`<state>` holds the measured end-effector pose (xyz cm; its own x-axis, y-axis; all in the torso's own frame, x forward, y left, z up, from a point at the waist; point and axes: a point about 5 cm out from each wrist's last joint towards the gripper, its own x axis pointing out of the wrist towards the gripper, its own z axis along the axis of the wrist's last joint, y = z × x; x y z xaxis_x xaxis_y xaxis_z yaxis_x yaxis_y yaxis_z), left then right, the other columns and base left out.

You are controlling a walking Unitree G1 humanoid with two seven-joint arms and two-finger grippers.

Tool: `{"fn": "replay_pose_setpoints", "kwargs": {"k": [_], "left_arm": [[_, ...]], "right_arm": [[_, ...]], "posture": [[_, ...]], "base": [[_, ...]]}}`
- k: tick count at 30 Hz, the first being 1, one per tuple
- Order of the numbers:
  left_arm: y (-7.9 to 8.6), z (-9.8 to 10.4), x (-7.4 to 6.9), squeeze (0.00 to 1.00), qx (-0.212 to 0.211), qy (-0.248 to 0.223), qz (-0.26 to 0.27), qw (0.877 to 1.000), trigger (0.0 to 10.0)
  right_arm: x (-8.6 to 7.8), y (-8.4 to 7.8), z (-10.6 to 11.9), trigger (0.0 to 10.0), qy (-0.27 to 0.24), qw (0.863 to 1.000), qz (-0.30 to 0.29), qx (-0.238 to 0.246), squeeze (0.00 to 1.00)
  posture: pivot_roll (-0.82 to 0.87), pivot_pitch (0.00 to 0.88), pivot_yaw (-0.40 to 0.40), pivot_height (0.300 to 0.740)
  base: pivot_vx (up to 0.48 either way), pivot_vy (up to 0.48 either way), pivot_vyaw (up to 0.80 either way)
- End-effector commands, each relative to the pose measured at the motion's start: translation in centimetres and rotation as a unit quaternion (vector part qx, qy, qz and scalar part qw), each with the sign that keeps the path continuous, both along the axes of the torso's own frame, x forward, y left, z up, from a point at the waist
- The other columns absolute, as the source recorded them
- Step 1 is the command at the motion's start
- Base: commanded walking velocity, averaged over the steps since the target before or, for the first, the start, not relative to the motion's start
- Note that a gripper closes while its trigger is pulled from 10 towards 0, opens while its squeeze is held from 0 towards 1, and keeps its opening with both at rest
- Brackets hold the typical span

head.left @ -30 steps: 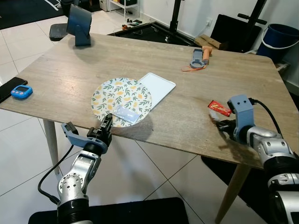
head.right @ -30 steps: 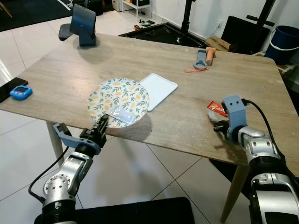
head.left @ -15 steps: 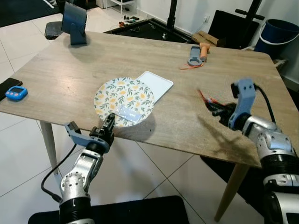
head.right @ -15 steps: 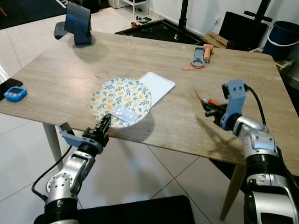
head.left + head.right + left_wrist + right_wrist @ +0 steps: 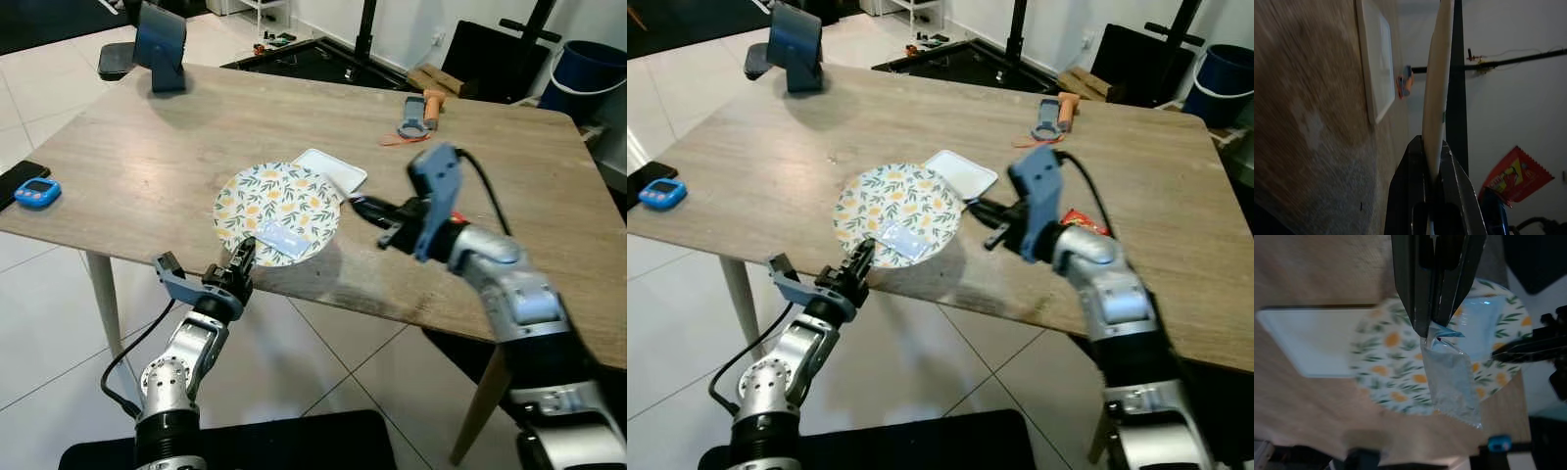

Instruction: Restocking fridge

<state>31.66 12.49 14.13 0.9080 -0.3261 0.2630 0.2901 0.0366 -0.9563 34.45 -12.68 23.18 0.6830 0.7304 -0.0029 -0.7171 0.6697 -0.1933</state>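
Observation:
A floral plate [image 5: 279,201] is held up above the table's front edge. My left gripper [image 5: 243,262] reaches up from below the edge. Its fingers [image 5: 1449,166] are shut on the plate's rim [image 5: 1442,73]. A clear bluish packet [image 5: 284,238] rests on the plate. My right gripper [image 5: 358,208] hovers at the plate's right side, shut on a snack packet [image 5: 1449,377]. That packet looks silvery in the right wrist view, and a red face [image 5: 1518,171] shows above the plate in the left wrist view. Another red packet [image 5: 1080,221] lies on the table behind my right forearm.
A white tray [image 5: 338,168] lies on the table beyond the raised plate. A blue timer [image 5: 37,192] sits at the table's left, a blue stand [image 5: 160,47] at the far left corner, and an orange-and-blue tool [image 5: 419,110] at the back. A blue bucket [image 5: 588,69] stands beyond the table.
My right arm has swung left from the table's right side to the plate, carrying a packet. My left gripper has stayed shut on the plate's rim.

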Motion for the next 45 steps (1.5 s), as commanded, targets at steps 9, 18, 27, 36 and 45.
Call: {"fn": "replay_pose_setpoints", "kwargs": {"k": [9, 18, 27, 36, 45], "left_arm": [[-3.3, -1.3, -0.9, 0.0, -0.036, 0.023, -0.038, 0.998, 10.0], [-4.6, -2.0, -1.5, 0.0, -0.044, 0.037, -0.058, 0.997, 10.0], [-5.6, -2.2, -2.1, 0.0, -0.049, 0.043, -0.072, 0.995, 10.0], [-4.7, -2.1, -1.9, 0.0, -0.049, 0.042, -0.056, 0.996, 10.0], [-1.3, -2.3, -1.3, 0.0, -0.079, 0.055, 0.02, 0.995, 10.0]], "right_arm": [[0.3, 1.1, -1.4, 10.0, 0.01, 0.997, -0.051, -0.056, 0.0], [0.9, 0.7, -1.2, 10.0, 0.003, 0.994, -0.086, -0.064, 0.6], [1.0, 0.9, -0.4, 10.0, 0.001, 0.995, -0.093, -0.022, 1.0], [-0.5, -0.1, 2.0, 10.0, -0.002, 0.997, 0.022, 0.071, 0.95], [3.9, -5.2, 0.0, 10.0, 0.015, 0.972, -0.232, 0.02, 0.08]], "posture": [[-0.05, 0.151, 0.021, 0.74], [-0.06, 0.151, 0.02, 0.74], [-0.06, 0.153, 0.019, 0.74], [-0.05, 0.152, 0.014, 0.74], [-0.03, 0.161, 0.004, 0.74]], "base": [[0.0, 0.0, 0.0], [0.0, 0.0, 0.0], [0.0, 0.0, 0.0], [0.0, 0.0, 0.0], [0.0, 0.0, 0.0]]}}
